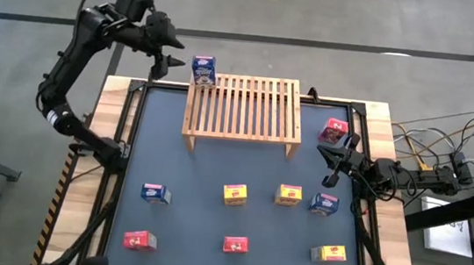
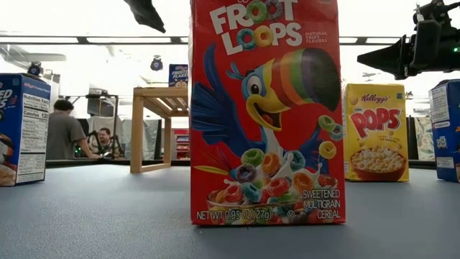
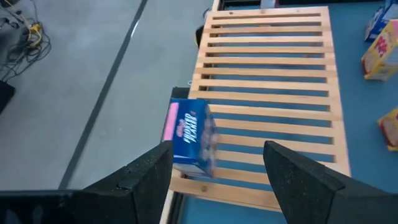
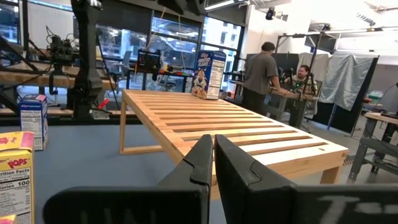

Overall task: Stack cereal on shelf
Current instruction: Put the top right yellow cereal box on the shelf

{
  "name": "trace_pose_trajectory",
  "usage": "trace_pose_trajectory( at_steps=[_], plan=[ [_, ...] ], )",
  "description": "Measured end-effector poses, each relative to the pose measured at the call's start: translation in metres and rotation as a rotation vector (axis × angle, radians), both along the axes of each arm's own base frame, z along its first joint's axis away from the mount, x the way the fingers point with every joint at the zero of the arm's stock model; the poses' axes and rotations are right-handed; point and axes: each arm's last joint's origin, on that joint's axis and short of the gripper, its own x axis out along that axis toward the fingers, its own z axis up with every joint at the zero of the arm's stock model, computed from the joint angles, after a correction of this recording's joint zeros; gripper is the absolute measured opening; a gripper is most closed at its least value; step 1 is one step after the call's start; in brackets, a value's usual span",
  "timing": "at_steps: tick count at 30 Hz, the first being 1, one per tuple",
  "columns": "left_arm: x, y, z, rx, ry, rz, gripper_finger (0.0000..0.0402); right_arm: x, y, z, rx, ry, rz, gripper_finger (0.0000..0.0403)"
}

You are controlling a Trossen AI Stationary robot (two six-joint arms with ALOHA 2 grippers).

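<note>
The shelf (image 1: 244, 107) is a light wooden slatted rack at the table's far side. A blue cereal box (image 1: 204, 70) stands upright on its far left corner, also seen in the left wrist view (image 3: 189, 137) and the low view (image 2: 178, 75). My left gripper (image 1: 167, 55) hangs open in the air just left of that box and above it, its fingers (image 3: 149, 174) short of the box and touching nothing. Several more cereal boxes stand on the table, among them a red one (image 2: 264, 111). My right gripper (image 1: 336, 156) rests shut at the table's right side.
On the blue mat in front of the shelf stand blue (image 1: 156, 193), yellow (image 1: 289, 194), yellow, blue (image 1: 324, 203), red (image 1: 140, 241), red (image 1: 235, 244) and yellow (image 1: 328, 252) boxes. Another box (image 1: 334, 129) stands beside my right gripper. People work behind the table (image 4: 261, 68).
</note>
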Motion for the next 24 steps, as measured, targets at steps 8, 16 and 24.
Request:
trace_pose_trajectory(
  at_steps=[8, 16, 24],
  plan=[
    [-0.013, -0.028, -0.016, 0.033, -0.089, 0.014, 0.0233, 0.0, 0.0, 0.0, 0.0, 0.0, 0.0, 0.0009],
    [-0.018, -0.056, -0.038, 0.083, -0.156, 0.012, 0.0233, 0.0, 0.0, 0.0, 0.001, 0.0, 0.0, 0.0009],
    [-0.024, -0.071, -0.057, 0.119, -0.211, 0.007, 0.0233, 0.0, 0.0, 0.0, 0.0, 0.0, 0.0, 0.0009]
  ],
)
